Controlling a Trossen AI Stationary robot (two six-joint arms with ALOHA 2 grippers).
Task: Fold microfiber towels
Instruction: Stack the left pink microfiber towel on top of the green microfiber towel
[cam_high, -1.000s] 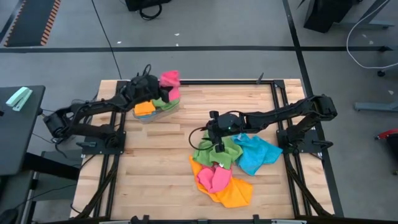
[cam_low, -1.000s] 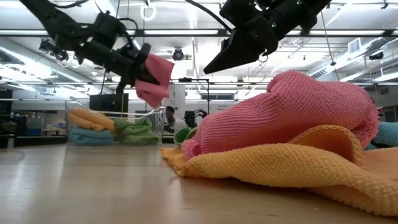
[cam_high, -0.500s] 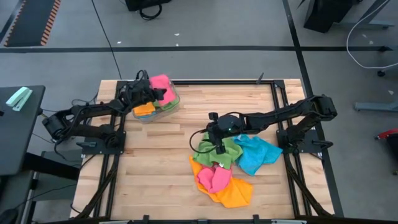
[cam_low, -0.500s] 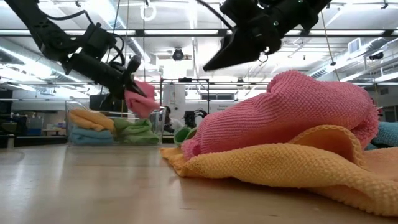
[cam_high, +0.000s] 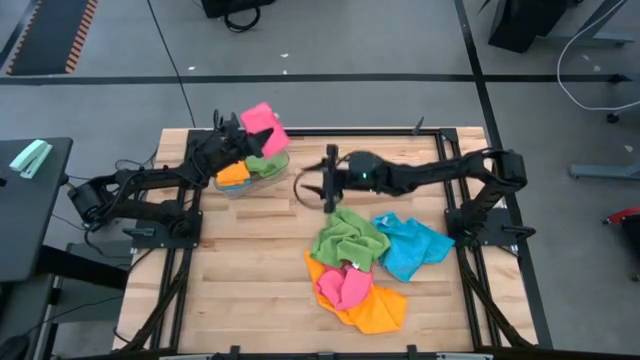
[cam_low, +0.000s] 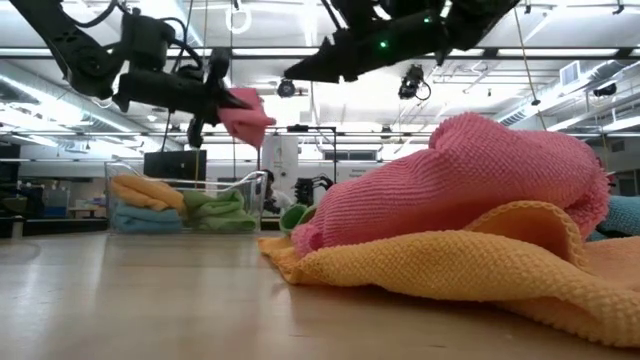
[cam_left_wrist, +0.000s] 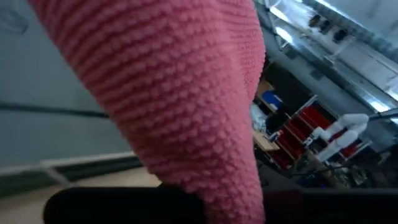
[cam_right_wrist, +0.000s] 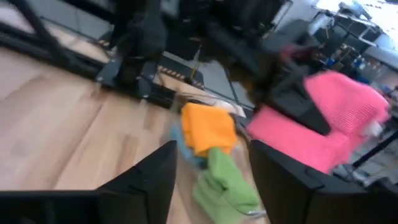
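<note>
Your left claw (cam_high: 243, 131) is clenched on a folded pink towel (cam_high: 263, 125), held in the air above the clear bin (cam_high: 252, 176) at the bench's (cam_high: 250, 260) far left corner, where orange (cam_high: 233, 173) and green (cam_high: 262, 163) folded towels lie. Your right claw (cam_high: 331, 178) hangs released and empty near the far edge, just beside the bin. The loose pile (cam_high: 360, 270) of green, blue, pink and orange towels sits toward the bench's near right.

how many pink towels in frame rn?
2. One pink towel is held up by the left tool over the clear bin; the other pink towel lies crumpled on the orange towel in the loose pile. More could be buried underneath.
</note>
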